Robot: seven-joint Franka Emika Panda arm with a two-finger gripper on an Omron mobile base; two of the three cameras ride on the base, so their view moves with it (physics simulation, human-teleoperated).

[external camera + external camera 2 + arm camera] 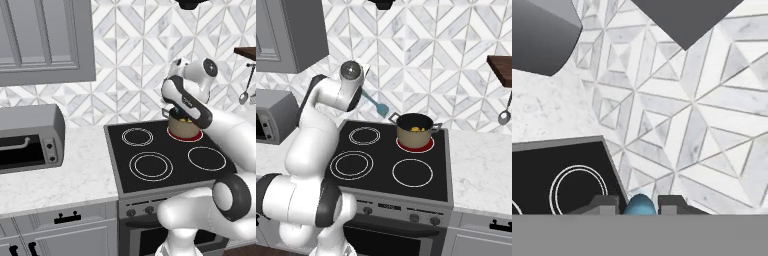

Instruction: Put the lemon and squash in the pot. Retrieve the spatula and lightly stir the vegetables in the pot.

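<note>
Right base view shows the gripper (367, 95) clamped on the spatula (376, 104), raised left of the pot (414, 129) on the stove, probably to stir the vegetables (415, 129) inside.

I see a black stove (150, 150) with ring-marked burners; the back right burner (415, 145) glows red. Knobs (415, 218) line its front panel. Left of the stove, a pale marble surface (75, 175) carries a grey toaster oven (30, 137) with a dark door and a bar handle. A grey wall cabinet (45, 40) hangs above it. The wall behind is tiled in a grey and white geometric pattern (431, 60). At the right, a dark wooden shelf (501, 67) juts out, and a metal spoon (504, 116) hangs beneath it. Drawers with black handles (67, 218) sit below the surface.
</note>
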